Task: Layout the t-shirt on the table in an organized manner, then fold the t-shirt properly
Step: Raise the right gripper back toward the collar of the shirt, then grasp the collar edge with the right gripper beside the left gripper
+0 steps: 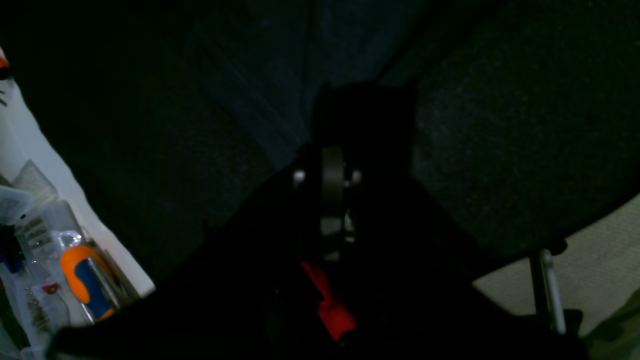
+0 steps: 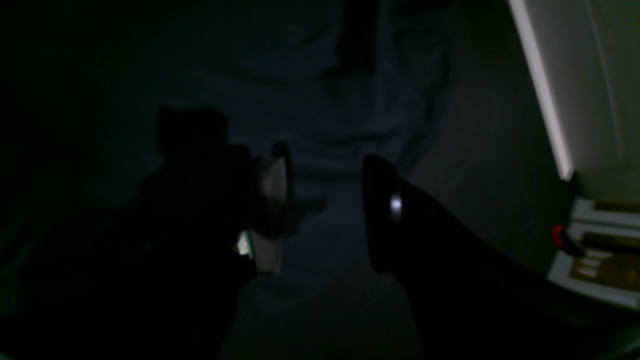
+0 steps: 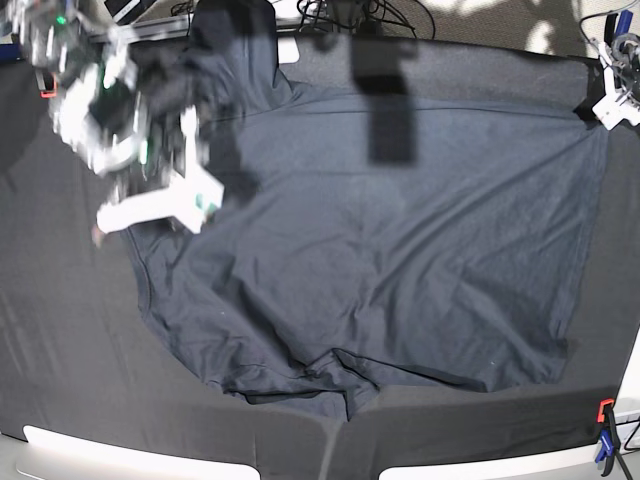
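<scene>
Left jaws (image 1: 332,165) pinched shut — t-shirt (image 3: 400,270) corner.

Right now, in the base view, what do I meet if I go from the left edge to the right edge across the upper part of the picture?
Bare black table → right hand, blurred, over the shirt's edge → t-shirt, spread wide → left hand at the shirt's far right corner.
</scene>
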`<act>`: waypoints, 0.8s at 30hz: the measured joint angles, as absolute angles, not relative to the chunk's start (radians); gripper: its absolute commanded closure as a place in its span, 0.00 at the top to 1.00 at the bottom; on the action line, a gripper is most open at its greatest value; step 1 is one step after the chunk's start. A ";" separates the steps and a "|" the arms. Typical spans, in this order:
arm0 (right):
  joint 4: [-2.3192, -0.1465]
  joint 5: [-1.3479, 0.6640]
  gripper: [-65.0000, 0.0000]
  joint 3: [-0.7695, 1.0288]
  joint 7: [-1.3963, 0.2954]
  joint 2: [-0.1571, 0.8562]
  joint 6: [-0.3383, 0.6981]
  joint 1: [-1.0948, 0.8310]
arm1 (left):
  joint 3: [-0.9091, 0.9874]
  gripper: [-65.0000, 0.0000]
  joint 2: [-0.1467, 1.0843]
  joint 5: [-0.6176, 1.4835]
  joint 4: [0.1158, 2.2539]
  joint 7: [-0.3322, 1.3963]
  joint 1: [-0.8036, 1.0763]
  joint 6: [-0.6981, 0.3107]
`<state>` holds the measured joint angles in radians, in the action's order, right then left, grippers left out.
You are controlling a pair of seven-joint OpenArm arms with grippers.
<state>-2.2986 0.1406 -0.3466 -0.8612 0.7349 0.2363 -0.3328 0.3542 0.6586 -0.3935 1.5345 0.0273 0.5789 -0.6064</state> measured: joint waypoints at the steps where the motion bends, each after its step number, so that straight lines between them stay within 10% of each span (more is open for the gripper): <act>1: -2.316 0.155 0.38 -0.347 -0.862 0.735 0.238 -0.364 | 0.354 0.00 0.659 -0.393 1.534 0.027 0.579 -0.606; 24: -2.338 0.267 0.38 -0.345 -1.042 0.829 0.324 -0.627 | 0.354 0.00 0.660 -0.394 1.533 0.003 0.579 -0.606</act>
<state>-2.3379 0.2672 -0.3450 -1.0420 0.8288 0.3241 -0.6266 0.3542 0.6598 -0.3943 1.5330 0.0032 0.5785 -0.6056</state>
